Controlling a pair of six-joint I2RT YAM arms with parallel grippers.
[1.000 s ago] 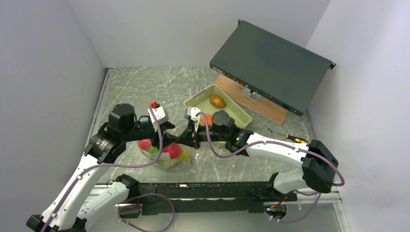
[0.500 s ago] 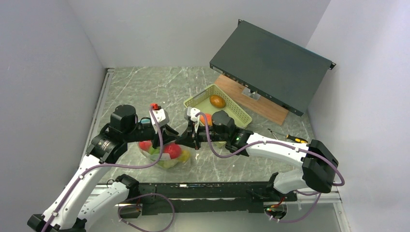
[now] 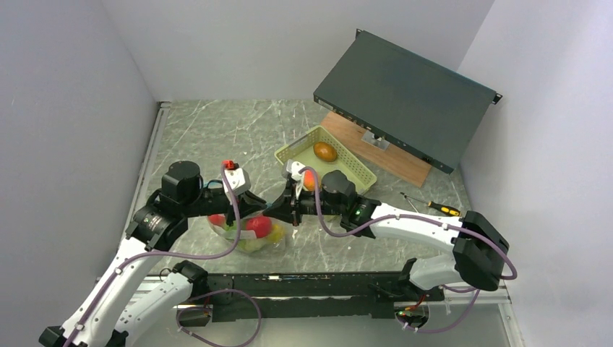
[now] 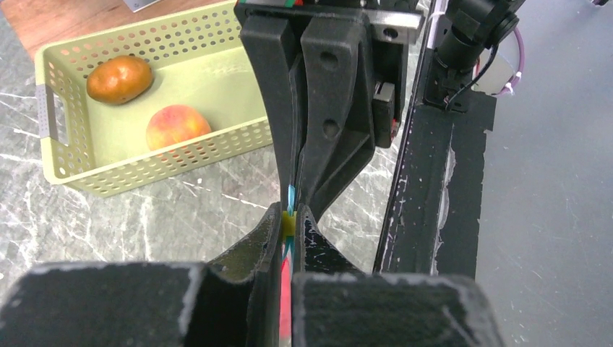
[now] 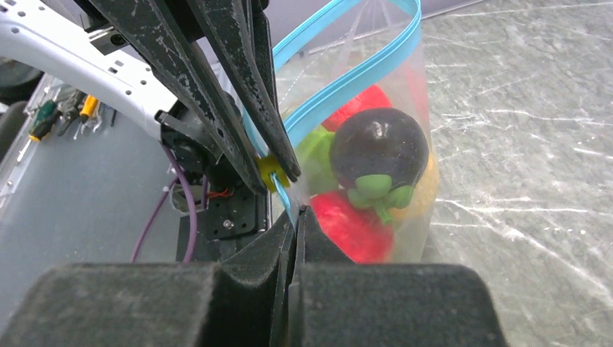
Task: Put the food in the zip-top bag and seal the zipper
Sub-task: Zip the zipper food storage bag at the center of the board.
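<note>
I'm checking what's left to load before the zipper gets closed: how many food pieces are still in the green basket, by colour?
Orange-brown piece: 1
Peach piece: 1
Total: 2, both in the basket, not in the zip-top bag.

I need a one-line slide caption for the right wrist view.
Left gripper and right gripper pinch the zipper of the zip-top bag with toy food inside.

Left hand (image 3: 260,210) and right hand (image 3: 278,207) fingertip to fingertip, both pinched tight.
</note>
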